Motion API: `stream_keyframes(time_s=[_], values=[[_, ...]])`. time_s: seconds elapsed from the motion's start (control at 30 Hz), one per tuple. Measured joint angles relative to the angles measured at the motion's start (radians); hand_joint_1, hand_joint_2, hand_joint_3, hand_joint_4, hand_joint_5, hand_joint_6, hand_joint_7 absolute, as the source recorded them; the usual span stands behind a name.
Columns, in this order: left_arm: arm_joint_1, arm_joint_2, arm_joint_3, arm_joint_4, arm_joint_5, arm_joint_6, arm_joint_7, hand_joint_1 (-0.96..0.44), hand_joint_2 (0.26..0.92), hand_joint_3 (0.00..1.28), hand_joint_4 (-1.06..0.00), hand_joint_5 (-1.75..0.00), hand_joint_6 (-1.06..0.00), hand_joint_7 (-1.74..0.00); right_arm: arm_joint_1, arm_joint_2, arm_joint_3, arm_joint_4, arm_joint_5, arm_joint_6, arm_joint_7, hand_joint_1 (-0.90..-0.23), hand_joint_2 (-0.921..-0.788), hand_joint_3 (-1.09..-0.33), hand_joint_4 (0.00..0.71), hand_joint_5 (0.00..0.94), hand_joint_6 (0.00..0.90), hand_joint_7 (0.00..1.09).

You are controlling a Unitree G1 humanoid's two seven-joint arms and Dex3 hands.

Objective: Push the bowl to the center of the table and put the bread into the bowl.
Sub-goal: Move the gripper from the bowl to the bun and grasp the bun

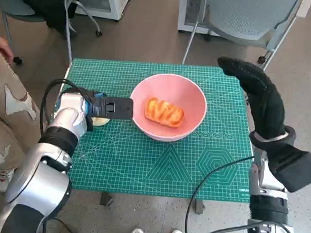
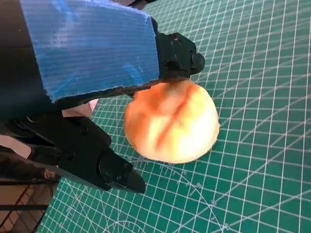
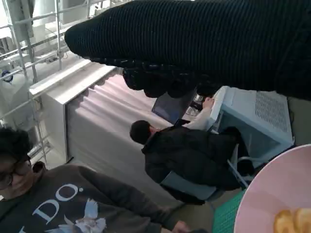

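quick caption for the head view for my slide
Bread sits in the pink bowl mid-mat; the left robot hand rests beside the bowl, the gloved right robot hand raised.

An indoor lab or office workspace is shown. A small desk is covered by a green gridded cutting mat point(image 1: 158, 164), of the kind used at work benches. Grey mesh-backed office chairs point(image 1: 246, 16) on castors are seen on a brown floor point(image 1: 144, 36) beyond it. White cabinet-like equipment point(image 3: 262, 116) with vent slots, metal racking point(image 3: 34, 34) and a seated person in a dark jacket point(image 3: 189, 155) are seen in the right wrist view.
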Motion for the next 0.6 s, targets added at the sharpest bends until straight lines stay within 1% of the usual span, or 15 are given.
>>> stream_keyframes(time_s=[0.03,0.07,0.1,0.13,0.17,0.2,0.23,0.33,0.37,0.4,0.5,0.6], values=[[0.000,0.000,0.000,0.002,-0.001,-0.001,0.004,-0.08,0.759,0.02,-0.35,-0.08,-0.24,-0.02,0.001,0.000,0.000,-0.002,0.000,0.001,-0.001,-0.710,-0.921,-0.846,0.140,0.002,-0.001,0.45],[0.000,0.000,0.000,0.003,-0.001,-0.002,0.008,-0.07,0.764,0.02,-0.38,-0.16,-0.26,-0.02,0.002,0.000,0.000,-0.004,0.000,0.002,-0.002,-0.710,-0.921,-0.846,0.141,0.002,-0.001,0.45],[0.001,-0.001,0.001,0.005,-0.003,-0.002,0.015,-0.05,0.772,0.01,-0.38,-0.36,-0.28,-0.01,0.003,0.000,0.000,-0.008,0.000,0.004,-0.002,-0.710,-0.921,-0.846,0.141,0.002,-0.001,0.45],[0.001,-0.001,0.002,0.006,-0.004,-0.002,0.021,-0.03,0.782,0.01,-0.41,-0.63,-0.33,-0.02,0.004,0.000,0.000,-0.011,0.000,0.006,-0.003,-0.710,-0.921,-0.846,0.141,0.002,-0.001,0.45],[0.001,-0.001,0.003,0.007,-0.007,-0.002,0.029,-0.02,0.786,0.01,-0.42,-0.74,-0.36,-0.02,0.004,0.000,0.000,-0.016,0.000,0.009,-0.004,-0.710,-0.921,-0.846,0.142,0.002,-0.001,0.45],[0.002,-0.002,0.005,0.008,-0.010,-0.002,0.041,0.12,0.826,0.02,-0.54,-0.88,-0.45,-0.05,0.005,0.000,0.000,-0.020,0.000,0.011,-0.005,-0.711,-0.921,-0.847,0.142,0.002,-0.001,0.44],[0.002,-0.003,0.006,0.009,-0.011,-0.001,0.055,0.22,0.850,0.03,-0.63,-0.97,-0.51,-0.06,0.006,0.000,0.000,-0.024,0.000,0.014,-0.005,-0.711,-0.921,-0.847,0.142,0.002,-0.001,0.44],[0.006,-0.006,0.009,0.009,-0.012,0.003,0.109,0.34,0.866,0.03,-0.77,-1.04,-0.57,-0.07,0.007,0.000,0.001,-0.034,0.000,0.020,-0.009,-0.711,-0.921,-0.847,0.142,0.002,-0.001,0.44],[0.007,-0.007,0.009,0.009,-0.012,0.005,0.128,0.35,0.868,0.03,-0.78,-1.05,-0.58,-0.08,0.008,0.000,0.001,-0.036,0.000,0.021,-0.010,-0.711,-0.921,-0.846,0.142,0.002,-0.001,0.44],[0.010,-0.008,0.008,0.009,-0.011,0.006,0.147,0.37,0.871,0.03,-0.80,-1.06,-0.61,-0.09,0.008,0.000,0.001,-0.036,0.000,0.022,-0.010,-0.711,-0.921,-0.846,0.142,0.002,-0.001,0.44],[0.021,-0.009,0.006,0.008,-0.008,0.006,0.207,0.38,0.877,0.03,-0.81,-1.08,-0.67,-0.12,0.008,0.000,0.001,-0.036,0.000,0.025,-0.011,-0.711,-0.921,-0.845,0.142,0.002,-0.001,0.44],[0.030,-0.010,0.000,0.007,-0.006,0.006,0.238,0.39,0.880,0.03,-0.81,-1.10,-0.70,-0.13,0.008,0.000,0.001,-0.036,0.000,0.028,-0.011,-0.711,-0.921,-0.846,0.143,0.002,-0.001,0.44]])
